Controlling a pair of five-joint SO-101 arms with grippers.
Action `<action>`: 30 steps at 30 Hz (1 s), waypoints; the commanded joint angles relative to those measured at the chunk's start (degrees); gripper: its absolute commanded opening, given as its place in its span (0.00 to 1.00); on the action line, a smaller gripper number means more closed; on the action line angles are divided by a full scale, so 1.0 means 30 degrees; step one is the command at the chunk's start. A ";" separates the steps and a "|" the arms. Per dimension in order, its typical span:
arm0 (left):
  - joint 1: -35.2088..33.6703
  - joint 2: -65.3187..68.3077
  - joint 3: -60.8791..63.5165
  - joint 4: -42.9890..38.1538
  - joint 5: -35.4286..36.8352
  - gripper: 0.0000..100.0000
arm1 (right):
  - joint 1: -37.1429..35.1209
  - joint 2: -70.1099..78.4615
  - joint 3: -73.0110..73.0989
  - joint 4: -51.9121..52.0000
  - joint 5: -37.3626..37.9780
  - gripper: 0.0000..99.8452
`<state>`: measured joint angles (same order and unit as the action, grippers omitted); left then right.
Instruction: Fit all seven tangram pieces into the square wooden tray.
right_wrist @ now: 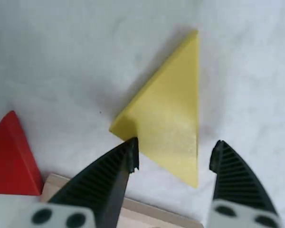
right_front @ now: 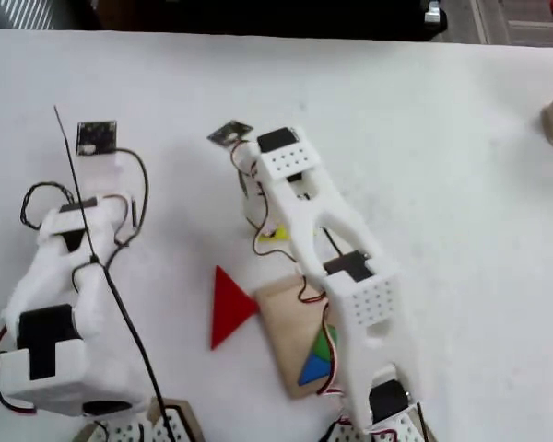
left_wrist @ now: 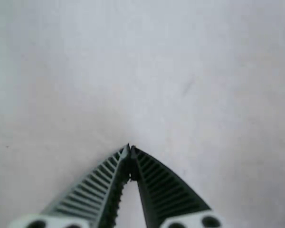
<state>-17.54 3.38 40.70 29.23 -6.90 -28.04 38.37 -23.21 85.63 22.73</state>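
As fingers [right_wrist: 107,183] gape, yellow tri [right_wrist: 173,118] between.

On the worktop [right_front: 442,138], one triangle [right_front: 229,307] lies just left of the tray [right_front: 281,318], which holds pieces [right_front: 313,368]. A second triangle [right_wrist: 166,128] lies behind the tray, between the right end effector's [right_wrist: 175,145] spread fingers.

The white right arm [right_front: 359,295] covers much of the square wooden tray [right_front: 281,322], so only slivers of a green piece [right_front: 323,344] and a blue piece [right_front: 313,370] show inside. Beside the tray, the yellow triangle piece [right_front: 275,234] lies mostly hidden under that arm.
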 commanded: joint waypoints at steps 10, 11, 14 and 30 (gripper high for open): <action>0.0161 -0.0073 -0.0996 0.0088 0.0117 0.02 | 0.0278 -0.7722 0.7033 -0.3678 -0.1055 0.24; 0.0161 -0.0073 -0.1026 0.0088 0.0117 0.02 | 0.0835 -0.8278 0.7707 -0.3971 -0.1875 0.24; 0.0601 -0.0073 -0.1055 0.0088 0.0205 0.02 | 0.2271 -0.9392 0.9348 -0.5143 -0.3341 0.24; 0.7341 -0.9158 0.5216 0.7209 -0.2198 0.02 | 0.3531 -0.7692 1.1311 -1.0359 -0.3370 0.24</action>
<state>1.71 -12.35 49.67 46.99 -11.91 -17.85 15.43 11.25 56.70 12.97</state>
